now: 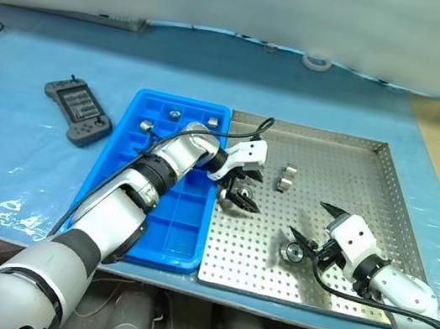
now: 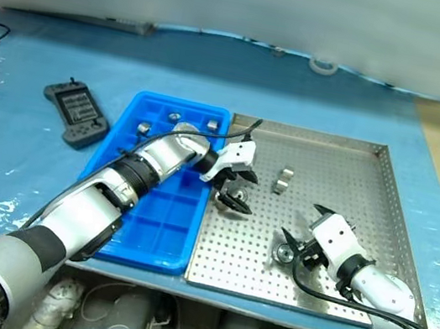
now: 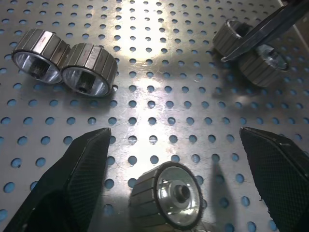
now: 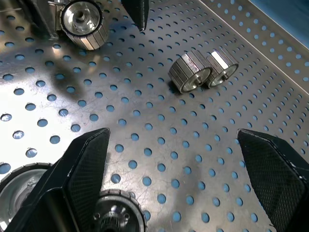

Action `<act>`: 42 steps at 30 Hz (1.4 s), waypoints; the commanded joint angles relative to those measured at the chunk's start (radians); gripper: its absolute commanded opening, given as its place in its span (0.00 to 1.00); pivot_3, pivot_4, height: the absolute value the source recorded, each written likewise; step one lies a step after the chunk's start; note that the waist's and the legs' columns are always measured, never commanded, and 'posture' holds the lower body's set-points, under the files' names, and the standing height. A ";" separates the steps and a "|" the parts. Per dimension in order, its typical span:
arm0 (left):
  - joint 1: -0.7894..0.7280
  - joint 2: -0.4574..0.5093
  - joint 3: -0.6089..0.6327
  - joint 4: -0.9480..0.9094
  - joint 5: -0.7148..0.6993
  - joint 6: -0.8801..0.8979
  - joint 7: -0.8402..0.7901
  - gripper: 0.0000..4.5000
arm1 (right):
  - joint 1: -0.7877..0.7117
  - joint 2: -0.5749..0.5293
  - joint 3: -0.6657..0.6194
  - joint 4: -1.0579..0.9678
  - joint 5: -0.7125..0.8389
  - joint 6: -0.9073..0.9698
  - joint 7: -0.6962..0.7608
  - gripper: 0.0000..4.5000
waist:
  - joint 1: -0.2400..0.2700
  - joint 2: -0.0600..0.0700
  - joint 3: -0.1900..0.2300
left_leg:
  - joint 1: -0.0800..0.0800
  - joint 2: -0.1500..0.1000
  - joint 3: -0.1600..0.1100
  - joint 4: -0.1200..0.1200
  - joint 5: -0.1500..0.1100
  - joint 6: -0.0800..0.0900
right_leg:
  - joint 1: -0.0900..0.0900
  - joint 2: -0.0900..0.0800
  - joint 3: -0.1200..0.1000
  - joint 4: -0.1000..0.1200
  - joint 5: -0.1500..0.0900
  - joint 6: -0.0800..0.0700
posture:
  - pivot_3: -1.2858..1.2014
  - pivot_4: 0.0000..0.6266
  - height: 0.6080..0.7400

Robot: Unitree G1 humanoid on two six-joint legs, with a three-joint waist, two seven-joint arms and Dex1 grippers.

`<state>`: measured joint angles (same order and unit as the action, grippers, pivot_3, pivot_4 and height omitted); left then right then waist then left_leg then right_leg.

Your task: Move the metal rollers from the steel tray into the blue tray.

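Steel tray (image 1: 360, 240): perforated, on the blue-covered table just beside the blue tray (image 1: 141, 227), rims touching.
Right gripper (image 1: 309, 225): near front of steel tray, fingers spread wide, nothing held; two metal rollers (image 1: 294, 252) lie by its near finger.
Left gripper (image 1: 236, 193): reaches over the blue tray's edge into the steel tray, fingers wide apart, empty; one roller (image 3: 169, 200) sits between them on the floor.
Roller pair (image 1: 285, 178): touching, mid-tray.
Blue tray, far compartments: three rollers (image 1: 146, 126).
Black handheld controller (image 1: 78, 110): well apart, on the table.
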<state>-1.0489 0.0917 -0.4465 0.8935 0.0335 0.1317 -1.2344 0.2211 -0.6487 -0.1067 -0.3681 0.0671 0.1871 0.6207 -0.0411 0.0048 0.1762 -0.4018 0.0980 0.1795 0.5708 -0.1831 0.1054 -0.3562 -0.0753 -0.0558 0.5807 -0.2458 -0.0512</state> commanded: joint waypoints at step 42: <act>-0.051 0.111 0.044 -0.199 0.106 0.405 -0.011 1.00 | -0.033 0.039 0.071 -0.125 -0.048 0.132 -0.065 1.00 | -0.030 -0.005 0.001 | -0.002 0.003 0.000 -0.005 0.000 0.000 | -0.011 -0.001 -0.002 -0.006 0.007 -0.002 | 0.38 0.24 1.00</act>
<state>-1.1089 0.2064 -0.4044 0.7255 0.1370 0.5184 -1.2736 0.1884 -0.6164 -0.0345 -0.4522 0.0202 0.3183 0.5634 -0.0714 -0.0005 0.1767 -0.4032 0.1007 0.1791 0.5658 -0.1837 0.1054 -0.3669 -0.0767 -0.0574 0.5746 -0.2391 -0.0536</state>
